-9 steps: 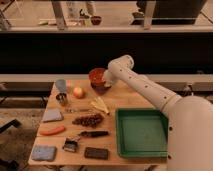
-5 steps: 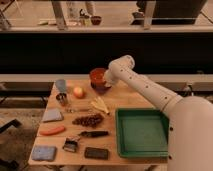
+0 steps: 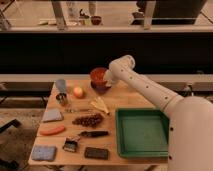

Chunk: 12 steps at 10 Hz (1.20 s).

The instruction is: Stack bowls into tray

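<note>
One red-orange bowl is up over a dark bowl at far edge of table, w/ gripper up against its right side; gripping or not, can't tell. Green tray at front right, well apart.

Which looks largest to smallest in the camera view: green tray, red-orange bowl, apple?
1. Green tray
2. Red-orange bowl, farther back, with the tool at its right side
3. Apple

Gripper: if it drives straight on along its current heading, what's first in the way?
The red-orange bowl at the far edge of the table. The gripper angles down and left at the bowl's right side. It may be touching it, but depth is unclear.
</note>
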Tool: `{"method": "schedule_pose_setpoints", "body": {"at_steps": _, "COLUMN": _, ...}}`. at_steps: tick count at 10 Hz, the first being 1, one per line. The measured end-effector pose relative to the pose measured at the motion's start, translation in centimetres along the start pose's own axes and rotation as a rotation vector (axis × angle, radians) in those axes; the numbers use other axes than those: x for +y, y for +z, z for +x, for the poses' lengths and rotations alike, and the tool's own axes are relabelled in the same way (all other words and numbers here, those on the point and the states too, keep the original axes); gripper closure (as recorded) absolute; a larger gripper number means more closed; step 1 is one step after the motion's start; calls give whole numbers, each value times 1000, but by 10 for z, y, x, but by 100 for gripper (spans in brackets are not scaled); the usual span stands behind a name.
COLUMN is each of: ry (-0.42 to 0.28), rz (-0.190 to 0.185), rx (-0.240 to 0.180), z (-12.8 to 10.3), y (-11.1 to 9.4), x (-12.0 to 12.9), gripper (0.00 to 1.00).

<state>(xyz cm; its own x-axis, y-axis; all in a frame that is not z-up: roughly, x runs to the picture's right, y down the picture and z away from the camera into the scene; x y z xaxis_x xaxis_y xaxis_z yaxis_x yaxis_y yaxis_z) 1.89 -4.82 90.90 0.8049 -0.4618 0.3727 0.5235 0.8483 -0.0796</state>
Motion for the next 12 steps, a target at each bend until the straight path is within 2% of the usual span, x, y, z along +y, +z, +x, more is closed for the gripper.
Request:
{"method": "schedule_pose_setpoints", "body": {"at_steps": 1, "ry": 2, "rz": -1, "rx": 0, "z": 0, "y": 1, "x": 0, "gripper": 82}}
{"method": "schedule_pose_setpoints", "body": {"at_steps": 2, "ry": 4, "rz": -3, "rx": 2, "z": -2, "y": 2, "x": 0, "gripper": 69}}
{"method": "schedule_pose_setpoints", "body": {"at_steps": 7, "ry": 6, "rz": -3, "rx": 19, "z": -11, "y": 3, "x": -8, "gripper": 21}}
{"method": "schedule_pose_setpoints", "body": {"at_steps": 12, "ry": 8, "rz": -12, "rx": 32, "z": -15, "y": 6, "x": -13, "gripper": 20}}
